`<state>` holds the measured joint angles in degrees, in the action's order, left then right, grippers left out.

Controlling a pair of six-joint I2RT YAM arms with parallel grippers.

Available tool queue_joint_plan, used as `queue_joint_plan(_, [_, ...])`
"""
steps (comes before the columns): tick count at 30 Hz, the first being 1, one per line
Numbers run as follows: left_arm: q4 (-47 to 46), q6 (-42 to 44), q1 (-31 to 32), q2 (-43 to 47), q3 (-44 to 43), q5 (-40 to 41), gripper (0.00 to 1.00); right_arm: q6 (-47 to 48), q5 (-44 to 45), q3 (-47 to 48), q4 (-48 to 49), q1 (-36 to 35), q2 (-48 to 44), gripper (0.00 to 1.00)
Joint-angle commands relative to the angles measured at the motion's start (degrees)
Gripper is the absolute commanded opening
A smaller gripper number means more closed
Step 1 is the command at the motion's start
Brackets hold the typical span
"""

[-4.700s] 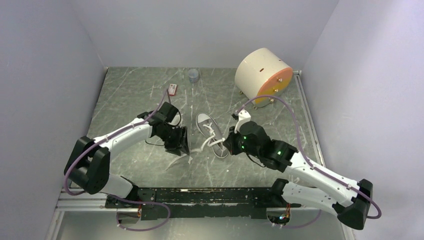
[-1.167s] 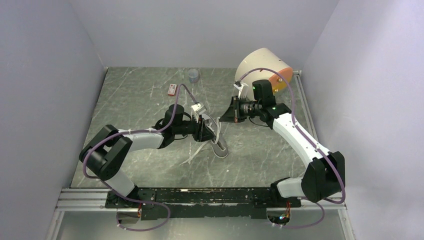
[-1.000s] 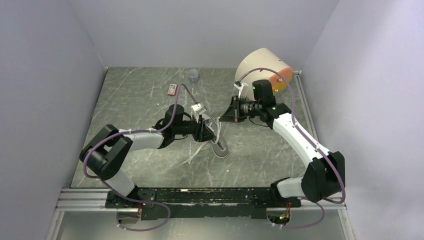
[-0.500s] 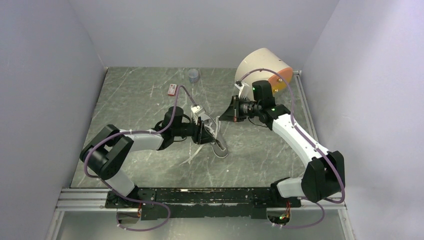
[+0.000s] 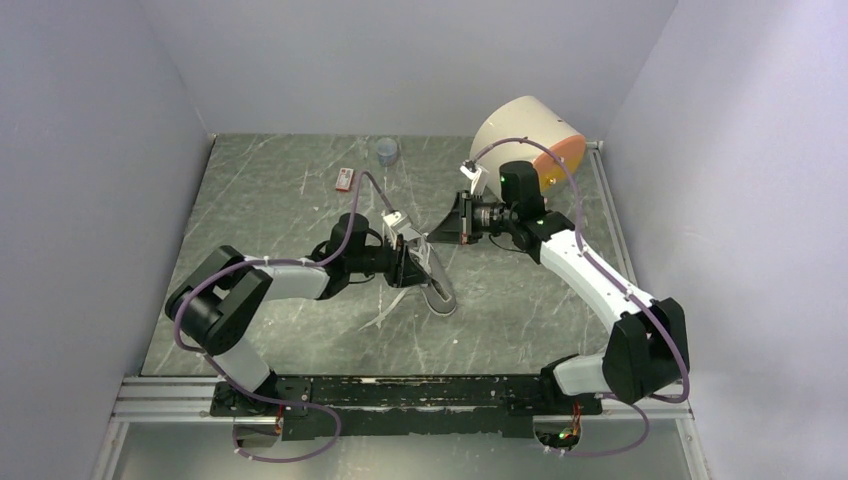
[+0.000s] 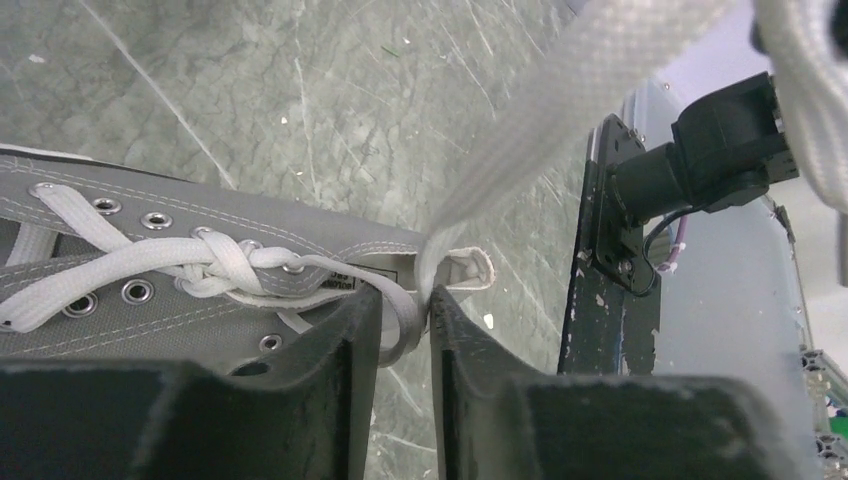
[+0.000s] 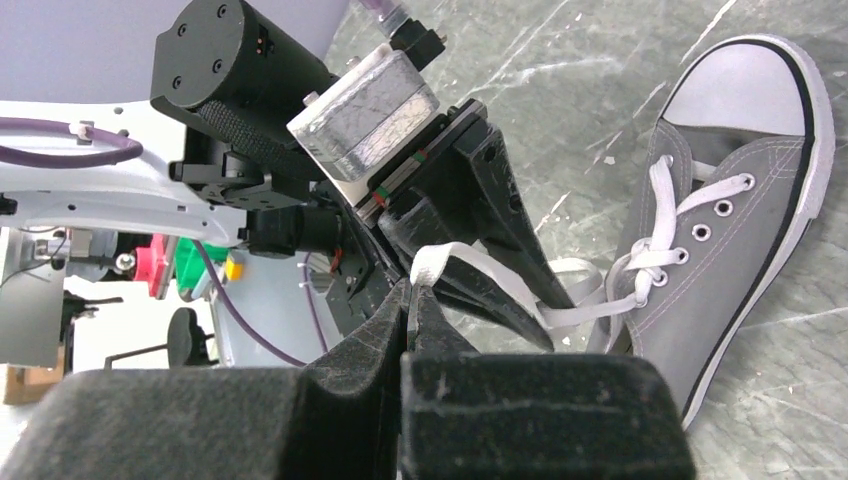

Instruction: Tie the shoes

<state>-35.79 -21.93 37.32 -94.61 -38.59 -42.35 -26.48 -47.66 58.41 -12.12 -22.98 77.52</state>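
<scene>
The grey sneaker point(image 5: 434, 276) with white sole and toe cap lies mid-table, toe toward the back. In the left wrist view its eyelets and knotted white lace point(image 6: 215, 262) show. My left gripper point(image 6: 405, 320) is at the shoe's left side, closing on a fold of lace near the tongue; in the top view the left gripper point(image 5: 407, 262) sits against the shoe. My right gripper point(image 7: 412, 295) is shut on the end of a lace loop point(image 7: 480, 268) that runs slack to the shoe point(image 7: 735, 240). In the top view the right gripper point(image 5: 441, 228) is above the shoe's toe.
A cream drum with an orange face point(image 5: 522, 140) lies at the back right, just behind the right arm. A small grey cup point(image 5: 387, 151) and a small red item point(image 5: 345, 179) sit at the back. A black rail point(image 5: 400, 392) runs along the near edge.
My right gripper has moved back and a little left with the lace. My left gripper has stayed at the shoe. Earlier, both grippers were lower beside the shoe.
</scene>
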Motion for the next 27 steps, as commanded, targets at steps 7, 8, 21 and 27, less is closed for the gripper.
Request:
queue_joint_plan(7, [6.2,5.8,-0.6,0.4,-4.2,4.2,0.12,0.3,9.0,0.7,-0.5,0.1,3.3,0.00])
queue_joint_plan(8, [6.7,6.1,-0.9,0.6,-4.3,4.0,0.12,0.4,9.5,0.8,0.1,0.0,4.5,0.00])
queue_joint_plan(21, [6.6,5.1,-2.3,0.0,-5.2,-0.7,0.09,8.9,17.6,7.9,1.3,-3.1,20.0,0.00])
queue_joint_plan(27, [6.4,4.6,-2.3,-0.4,-5.5,-1.8,0.09,10.1,16.0,11.9,-1.0,-3.7,24.6,0.00])
